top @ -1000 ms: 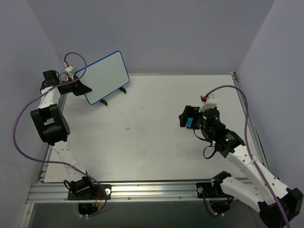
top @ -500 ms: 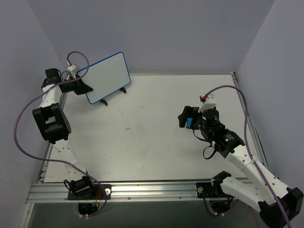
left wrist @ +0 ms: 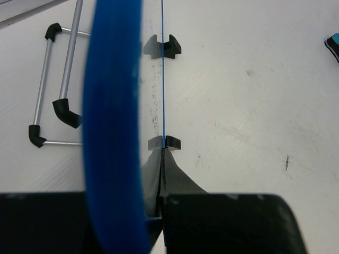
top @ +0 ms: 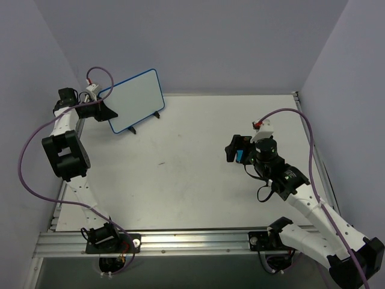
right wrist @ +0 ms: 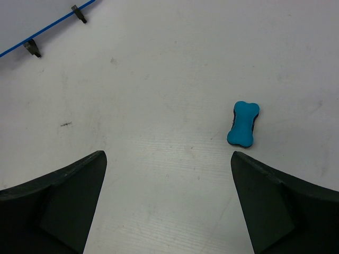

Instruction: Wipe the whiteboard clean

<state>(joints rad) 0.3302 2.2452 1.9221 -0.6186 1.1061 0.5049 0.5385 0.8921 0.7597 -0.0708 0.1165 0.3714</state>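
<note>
Whiteboard [top: 135,99] upright; left end effector [top: 103,111] clamped on edge.

No text, label, or number can be read in any view. The whiteboard [top: 133,99] shows a plain white face.

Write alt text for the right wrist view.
A small blue bone-shaped eraser lies on the white table, ahead of the open right end effector, whose two dark fingers frame the bottom corners. The whiteboard shows its blue lower edge and two black stand feet at top left.
</note>
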